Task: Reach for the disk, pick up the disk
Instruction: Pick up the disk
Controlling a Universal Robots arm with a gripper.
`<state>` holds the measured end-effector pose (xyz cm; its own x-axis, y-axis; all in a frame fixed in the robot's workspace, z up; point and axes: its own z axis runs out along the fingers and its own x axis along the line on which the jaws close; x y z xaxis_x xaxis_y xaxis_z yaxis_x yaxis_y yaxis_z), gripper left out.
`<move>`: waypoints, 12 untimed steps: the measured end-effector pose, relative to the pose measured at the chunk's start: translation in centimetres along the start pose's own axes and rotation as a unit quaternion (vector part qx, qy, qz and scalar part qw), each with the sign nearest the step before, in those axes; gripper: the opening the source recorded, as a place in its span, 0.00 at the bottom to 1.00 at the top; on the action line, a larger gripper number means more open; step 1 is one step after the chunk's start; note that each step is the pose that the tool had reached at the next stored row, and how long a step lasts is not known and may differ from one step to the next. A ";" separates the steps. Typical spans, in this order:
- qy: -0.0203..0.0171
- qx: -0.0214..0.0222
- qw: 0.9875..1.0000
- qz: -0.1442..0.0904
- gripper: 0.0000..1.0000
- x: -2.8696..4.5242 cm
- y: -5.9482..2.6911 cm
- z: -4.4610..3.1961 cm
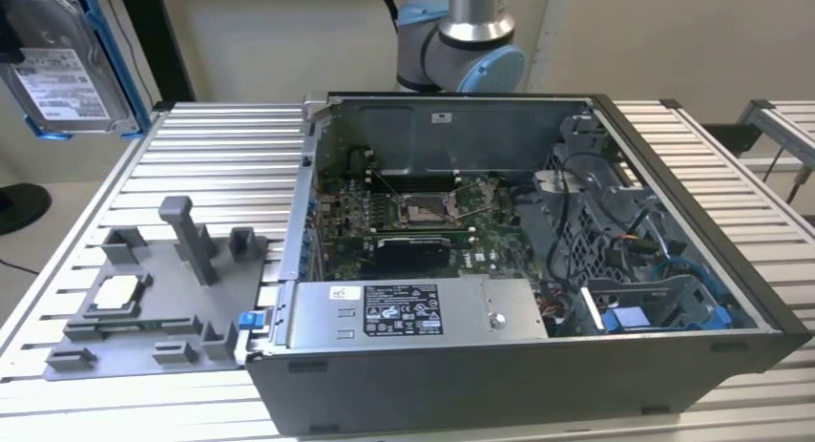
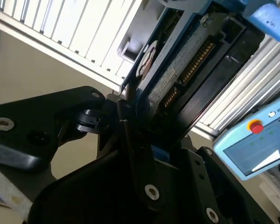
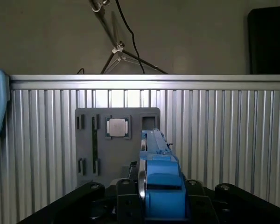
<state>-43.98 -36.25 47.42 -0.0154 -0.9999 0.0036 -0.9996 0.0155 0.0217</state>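
Note:
The disk (image 1: 71,65), a silver-grey drive with a white label in a blue bracket, hangs in the air at the top of the exterior view's left, above the table's edge. In both wrist views it stands edge-on between my black fingers (image 3: 125,190). My gripper (image 3: 161,198) is shut on the disk (image 3: 158,172), holding it by its blue-framed sides. In the second wrist view the disk's underside with its connector row (image 2: 186,65) runs away from the gripper (image 2: 156,144).
An open computer case (image 1: 510,270) fills the middle of the slatted metal table (image 1: 204,136). A grey fixture plate (image 1: 153,308) with upright posts lies on the exterior view's left, carrying a small silver chip (image 1: 117,291). A light blue pendant (image 2: 256,140) lies nearby.

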 end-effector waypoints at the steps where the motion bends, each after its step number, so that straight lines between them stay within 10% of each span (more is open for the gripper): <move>1: 0.000 0.000 1.000 0.000 0.00 0.00 0.01 -0.45; 8: 0.000 0.000 1.000 0.000 0.00 0.01 0.07 -3.28; 12: 0.000 -0.001 1.000 0.000 0.00 0.01 0.07 -3.46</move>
<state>-43.98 -36.25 50.88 -0.0154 -0.9999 0.0043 -0.9996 0.0155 0.0228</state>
